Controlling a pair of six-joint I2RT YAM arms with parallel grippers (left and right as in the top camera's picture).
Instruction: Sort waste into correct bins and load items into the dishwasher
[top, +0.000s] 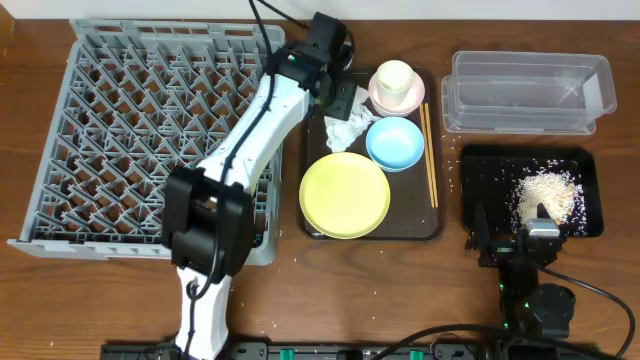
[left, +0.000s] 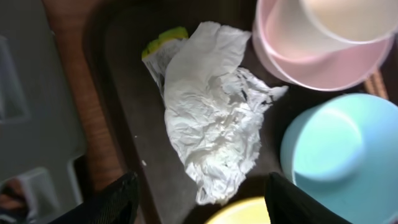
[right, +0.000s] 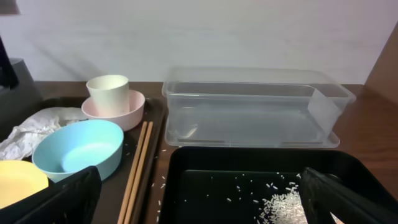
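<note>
Tissue lies crumpled on the brown tray, at its far left corner, with the wrapper tucked against its far edge. The left gripper hangs right over it, released: its 2 fingers stand apart on either side of the tissue's near end, and a gap shows at each side.

Beside the tissue sits the blue bowl, and past that the pink bowl with the cup standing upright inside it. The plate fills the tray's near half, its rim close to the tissue. The 2 chopsticks lie together along the tray's right edge.

The rack stands left of the brown tray, with the left arm reaching across its right side. To the right, the tub sits at the far side and the black tray nearer, holding a heap of rice. The right gripper hovers at the black tray's near end, jaws spread wide and holding nothing.
</note>
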